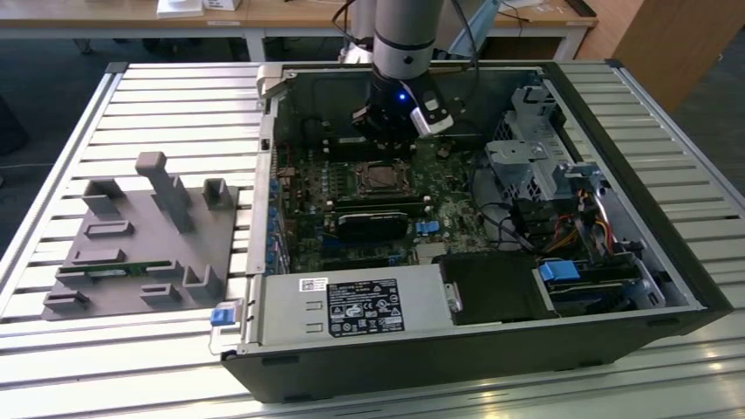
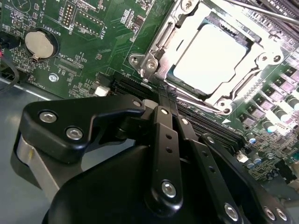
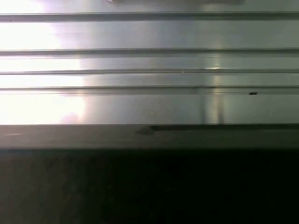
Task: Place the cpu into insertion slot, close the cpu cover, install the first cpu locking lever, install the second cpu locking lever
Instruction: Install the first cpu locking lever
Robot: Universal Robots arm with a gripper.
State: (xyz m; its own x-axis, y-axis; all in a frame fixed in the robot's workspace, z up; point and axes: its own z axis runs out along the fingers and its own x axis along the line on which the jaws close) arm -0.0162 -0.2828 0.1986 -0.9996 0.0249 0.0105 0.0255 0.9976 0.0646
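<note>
You have the cpu (image 2: 216, 58) seated under the cpu cover (image 2: 161, 44) (levers pending); tool (image 2: 156, 105) looks clenched, holding nothing.

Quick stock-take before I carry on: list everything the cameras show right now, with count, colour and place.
computer case: one, black, open, on the slatted table.
slatted table: one, silver-grey.
motherboard: one, green, inside the case.
cpu: one, silvery, seated in the insertion slot.
cpu cover: one, silvery frame, lying around the chip.
coin battery: one, silver, on the board, second wrist view.
power supply: one, grey, labelled, case's near edge.
fixture tray: one, grey, exterior view's left.
arm: one, grey, above the case.
gripper: one, black, just beyond the socket.
</note>
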